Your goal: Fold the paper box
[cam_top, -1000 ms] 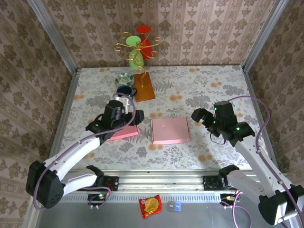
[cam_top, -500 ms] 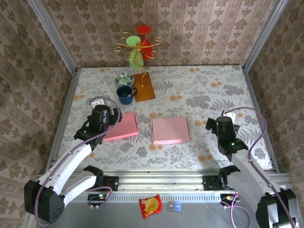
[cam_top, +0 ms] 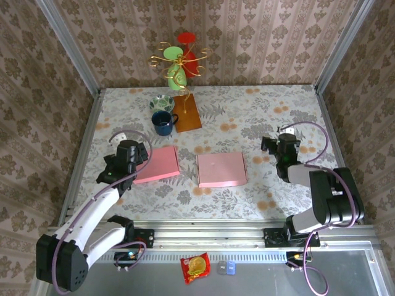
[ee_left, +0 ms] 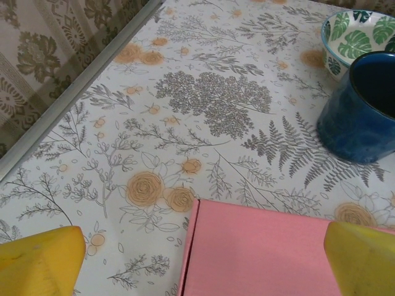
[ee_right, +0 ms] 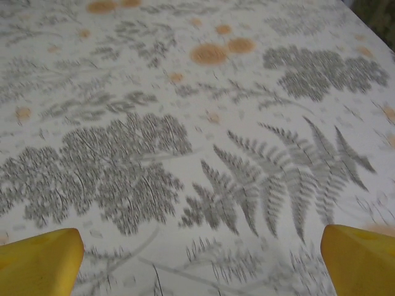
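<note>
Two flat pink paper boxes lie on the flowered table: one in the middle (cam_top: pixel 221 169) and one to its left (cam_top: pixel 158 164). My left gripper (cam_top: pixel 139 150) hovers at the left box's left edge, open and holding nothing. In the left wrist view that box's corner (ee_left: pixel 265 253) lies between my yellow fingertips (ee_left: pixel 38 262), and the left gripper (ee_left: pixel 203 266) touches nothing. My right gripper (cam_top: pixel 279 143) is open over bare table, well to the right of the middle box. In the right wrist view the right gripper (ee_right: pixel 200 265) has only tablecloth between its fingers.
A blue mug (cam_top: pixel 163 122) and a leaf-patterned bowl (cam_top: pixel 162 102) stand behind the left box, with a brown board (cam_top: pixel 187 112) and a wire ornament stand (cam_top: pixel 178 61) beside them. Metal rails (cam_top: pixel 82 154) edge the table. The mug (ee_left: pixel 361 108) sits close ahead of my left gripper.
My left gripper has drawn back leftward off the left pink box and opened fully. My right arm has pulled back to the right, away from the middle box, and folded in.
</note>
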Controlling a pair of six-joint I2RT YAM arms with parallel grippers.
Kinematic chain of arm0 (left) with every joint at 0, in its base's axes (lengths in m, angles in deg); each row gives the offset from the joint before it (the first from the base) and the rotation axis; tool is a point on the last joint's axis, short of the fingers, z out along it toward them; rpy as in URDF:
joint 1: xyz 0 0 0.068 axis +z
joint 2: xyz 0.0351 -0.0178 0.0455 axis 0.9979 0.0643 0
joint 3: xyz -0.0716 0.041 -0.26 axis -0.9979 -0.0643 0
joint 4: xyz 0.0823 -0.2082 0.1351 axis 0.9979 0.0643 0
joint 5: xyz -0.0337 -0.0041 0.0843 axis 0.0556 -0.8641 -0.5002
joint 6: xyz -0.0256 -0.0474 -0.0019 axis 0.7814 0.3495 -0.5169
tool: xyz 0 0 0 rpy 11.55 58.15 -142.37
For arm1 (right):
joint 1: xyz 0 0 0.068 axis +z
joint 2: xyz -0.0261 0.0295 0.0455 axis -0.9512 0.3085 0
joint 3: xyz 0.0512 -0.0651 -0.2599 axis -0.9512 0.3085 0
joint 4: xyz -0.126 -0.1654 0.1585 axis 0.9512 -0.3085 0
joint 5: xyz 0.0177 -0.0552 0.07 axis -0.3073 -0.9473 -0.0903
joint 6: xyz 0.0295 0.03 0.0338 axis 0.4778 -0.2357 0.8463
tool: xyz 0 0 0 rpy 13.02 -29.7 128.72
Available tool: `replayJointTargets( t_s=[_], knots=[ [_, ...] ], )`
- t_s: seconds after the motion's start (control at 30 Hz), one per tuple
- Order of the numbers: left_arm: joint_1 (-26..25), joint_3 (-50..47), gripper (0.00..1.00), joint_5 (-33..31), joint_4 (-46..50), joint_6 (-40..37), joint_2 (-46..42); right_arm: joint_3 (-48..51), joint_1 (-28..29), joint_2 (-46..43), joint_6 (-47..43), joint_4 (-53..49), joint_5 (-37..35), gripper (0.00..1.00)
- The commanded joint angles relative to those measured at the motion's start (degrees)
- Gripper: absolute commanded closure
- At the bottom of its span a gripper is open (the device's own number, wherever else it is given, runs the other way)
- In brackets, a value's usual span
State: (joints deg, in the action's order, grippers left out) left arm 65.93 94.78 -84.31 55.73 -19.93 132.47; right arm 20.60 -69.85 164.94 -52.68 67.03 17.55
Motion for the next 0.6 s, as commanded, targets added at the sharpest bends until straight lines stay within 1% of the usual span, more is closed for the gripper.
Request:
replayJointTargets(
  t_s=[0.0,0.03,0.07,0.1,0.13,0.2,0.23,0.3,0.4,0.43,0.5,0.57],
  knots=[
    [0.79,-0.98,0.00,-1.92,-2.17,-2.89,-0.46,2.70,-0.52,0.29,-1.64,10.50,2.48,0.00],
    [0.82,-1.14,0.00,-2.14,-2.32,-3.60,-0.38,4.60,-0.57,0.90,-1.06,14.42,0.79,0.00],
    [0.88,-1.41,0.00,-2.23,-2.76,-4.66,-0.28,7.06,-0.50,2.62,-0.74,20.96,-0.65,0.00],
    [0.92,-1.70,0.00,-2.50,-3.30,-5.60,-0.19,8.37,-0.50,3.23,-0.94,24.34,-0.55,0.00],
    [0.88,-2.21,0.00,-2.93,-4.54,-7.31,0.01,8.42,-0.50,2.16,-0.27,22.49,-1.14,0.00],
    [0.95,-3.70,0.00,-3.50,-9.19,-12.57,0.79,7.84,-0.50,2.44,-0.34,22.12,-1.25,0.00],
    [0.96,-4.48,0.00,-4.01,-11.69,-15.63,1.55,7.04,-0.46,2.26,-0.47,20.20,-1.10,0.00],
    [1.53,-6.59,0.00,-3.83,-19.16,-20.75,3.41,5.80,-0.10,2.57,-0.99,18.45,-1.03,0.00],
    [5.83,-4.90,0.00,1.83,-21.49,-22.98,8.07,5.05,0.44,2.65,-1.56,17.07,-1.40,0.00],
    [6.79,-4.76,0.00,2.80,-23.78,-25.60,10.55,4.97,0.46,2.46,-1.53,16.77,-1.47,0.00],
    [7.90,-6.30,0.00,3.80,-30.43,-31.15,15.18,4.97,0.46,2.54,-1.52,16.79,-1.55,0.00],
    [9.30,-10.02,0.00,5.21,-42.90,-32.50,19.96,4.97,0.56,2.57,-1.56,16.80,-1.55,0.00]
  ],
)
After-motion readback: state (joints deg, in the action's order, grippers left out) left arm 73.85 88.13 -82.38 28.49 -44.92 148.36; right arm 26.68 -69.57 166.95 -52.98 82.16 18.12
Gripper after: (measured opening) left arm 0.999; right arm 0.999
